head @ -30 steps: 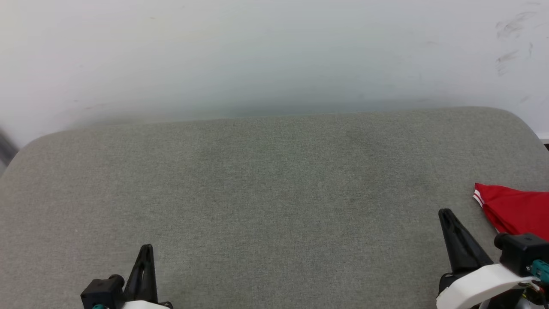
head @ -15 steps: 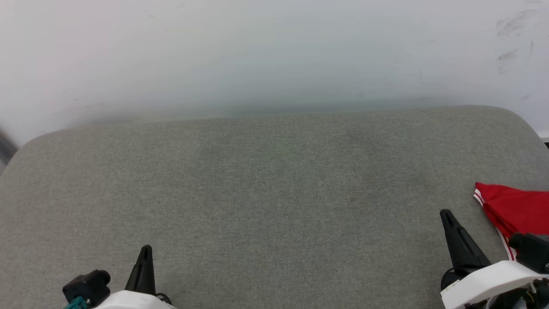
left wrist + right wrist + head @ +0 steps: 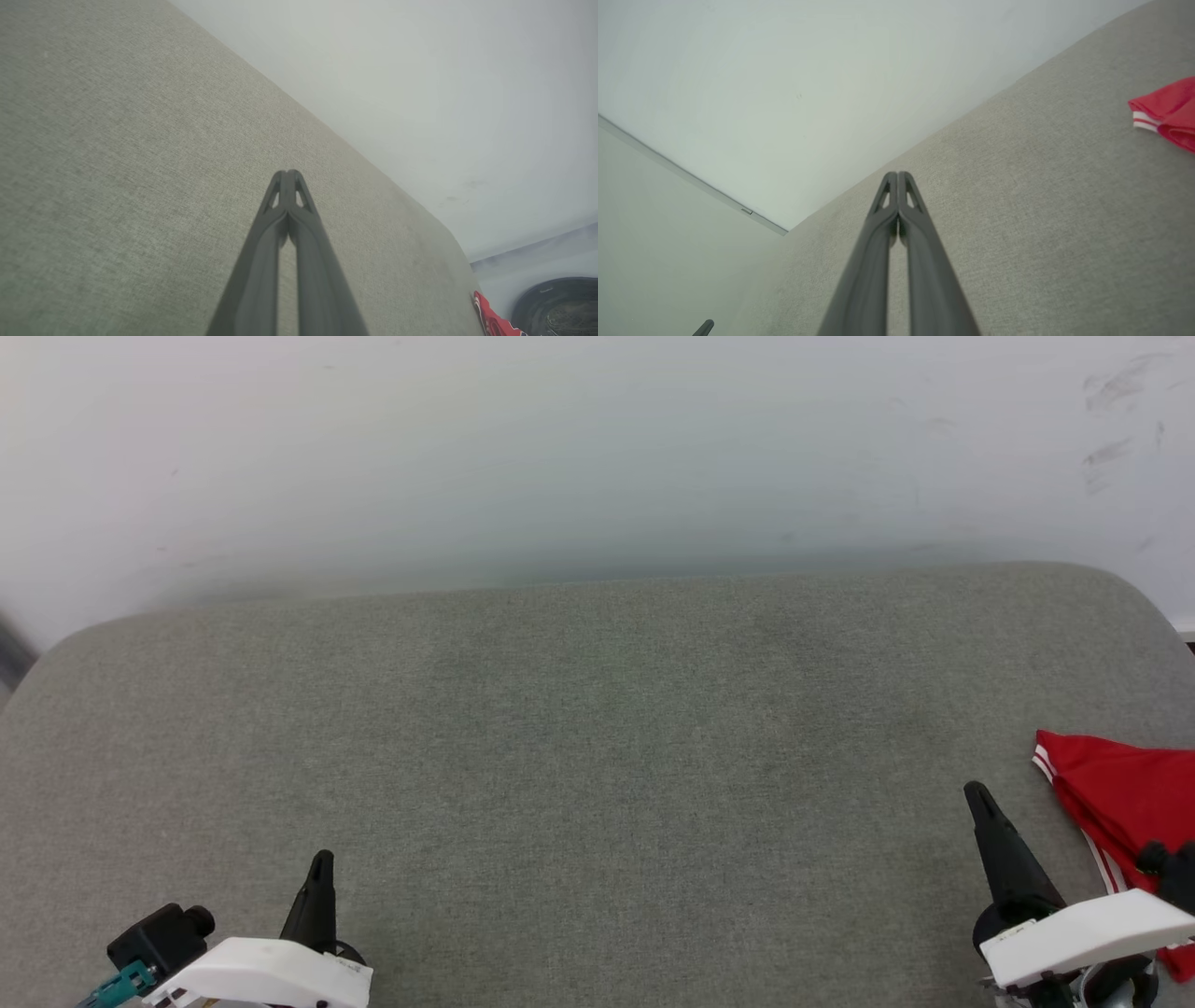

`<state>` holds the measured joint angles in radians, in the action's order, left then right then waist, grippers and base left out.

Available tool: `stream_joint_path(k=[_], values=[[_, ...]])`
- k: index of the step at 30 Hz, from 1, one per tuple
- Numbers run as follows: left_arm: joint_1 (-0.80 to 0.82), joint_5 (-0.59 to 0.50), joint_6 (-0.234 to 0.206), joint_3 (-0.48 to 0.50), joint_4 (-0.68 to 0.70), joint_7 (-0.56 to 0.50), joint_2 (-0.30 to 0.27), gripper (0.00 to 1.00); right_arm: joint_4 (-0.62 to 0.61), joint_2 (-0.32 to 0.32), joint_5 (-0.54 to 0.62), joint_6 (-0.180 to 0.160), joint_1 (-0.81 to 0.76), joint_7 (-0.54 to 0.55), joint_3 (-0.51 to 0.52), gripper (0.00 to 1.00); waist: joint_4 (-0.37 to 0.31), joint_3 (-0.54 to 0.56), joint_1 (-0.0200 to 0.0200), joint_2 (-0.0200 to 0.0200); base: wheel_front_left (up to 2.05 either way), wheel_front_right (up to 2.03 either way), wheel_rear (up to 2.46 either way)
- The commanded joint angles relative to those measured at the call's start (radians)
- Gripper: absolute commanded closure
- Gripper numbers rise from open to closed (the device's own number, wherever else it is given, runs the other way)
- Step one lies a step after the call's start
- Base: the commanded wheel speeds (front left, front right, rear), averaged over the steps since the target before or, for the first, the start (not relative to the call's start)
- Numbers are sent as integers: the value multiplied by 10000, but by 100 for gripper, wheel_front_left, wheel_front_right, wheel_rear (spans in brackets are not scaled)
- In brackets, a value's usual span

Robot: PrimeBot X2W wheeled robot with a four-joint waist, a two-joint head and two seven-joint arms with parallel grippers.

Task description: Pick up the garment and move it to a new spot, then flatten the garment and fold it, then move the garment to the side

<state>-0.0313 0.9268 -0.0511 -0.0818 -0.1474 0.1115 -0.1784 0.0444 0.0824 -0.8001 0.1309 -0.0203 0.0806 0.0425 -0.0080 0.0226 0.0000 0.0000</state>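
So the garment [image 3: 1120,793] is way over at the right edge of the grey cushion [image 3: 597,728]. It's red fabric lying in a folded-looking heap, with a red-and-white striped edge pointing toward the cushion's middle. Part of it runs out of the head view, so I honestly can't say how neatly it lies.

The right gripper [image 3: 978,798] is at the cushion's near right corner, just beside the garment. A strip of bare cushion shows between its tip and the stripes. In the right wrist view its two fingers are pressed together right up to the tips, with nothing between them.

The left gripper [image 3: 320,868] is at the cushion's near left, well apart from the garment. Same deal there: fingers closed against each other, empty.

A pale wall [image 3: 560,457] rises right behind the cushion's far edge. The left wrist view catches a sliver of red at a cushion corner, beside a dark round thing [image 3: 560,305] off the cushion.
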Motion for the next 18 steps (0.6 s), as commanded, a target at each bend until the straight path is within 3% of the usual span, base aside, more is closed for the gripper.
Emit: stream_joint_path(k=[1,18], values=[[260,219,106,120,69,-53,-8,100,-34,-26,-268,0,314,13,41,100,1,-2,0,0,0,0,0],[566,2011,558,545,-193,-585,286,100,491,-87,-2349,0,594,69,198,100,16,-52,0,0,0,0,0]])
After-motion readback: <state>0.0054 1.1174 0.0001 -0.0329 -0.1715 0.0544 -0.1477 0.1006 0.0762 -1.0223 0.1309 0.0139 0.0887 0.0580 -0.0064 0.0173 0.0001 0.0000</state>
